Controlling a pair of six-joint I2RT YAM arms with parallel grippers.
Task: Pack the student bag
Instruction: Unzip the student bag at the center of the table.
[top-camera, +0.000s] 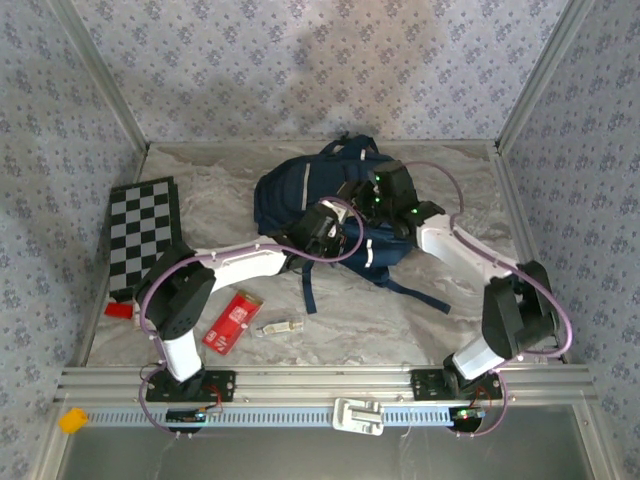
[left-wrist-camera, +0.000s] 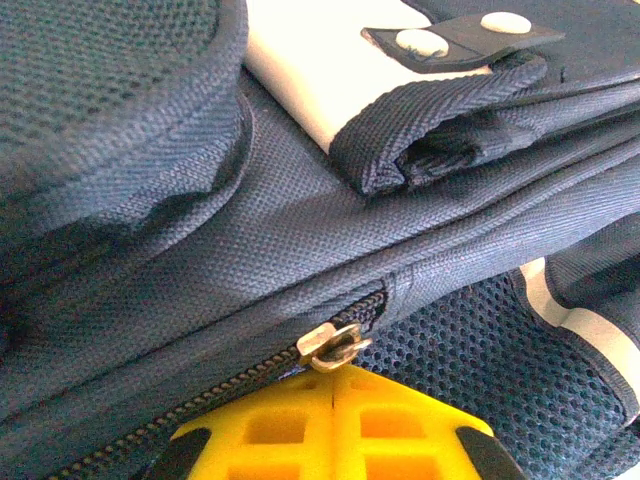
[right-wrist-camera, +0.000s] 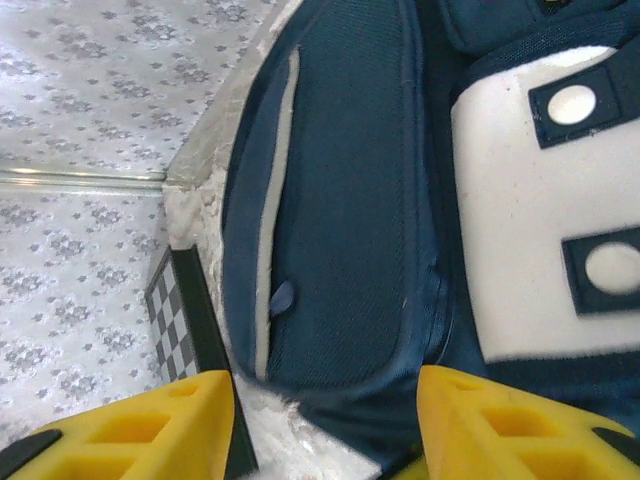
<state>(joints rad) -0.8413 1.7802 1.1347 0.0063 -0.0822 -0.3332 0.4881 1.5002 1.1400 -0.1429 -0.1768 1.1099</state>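
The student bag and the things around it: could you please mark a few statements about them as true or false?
1. The jaws of the left gripper are closed, their tips at the zipper pull of the student bag. True.
2. The jaws of the right gripper are shut. False: they stand apart above the bag.
3. The checkerboard lies at the right of the table. False: it lies at the left.
4. A red packet lies on the table by the left arm, outside the bag. True.
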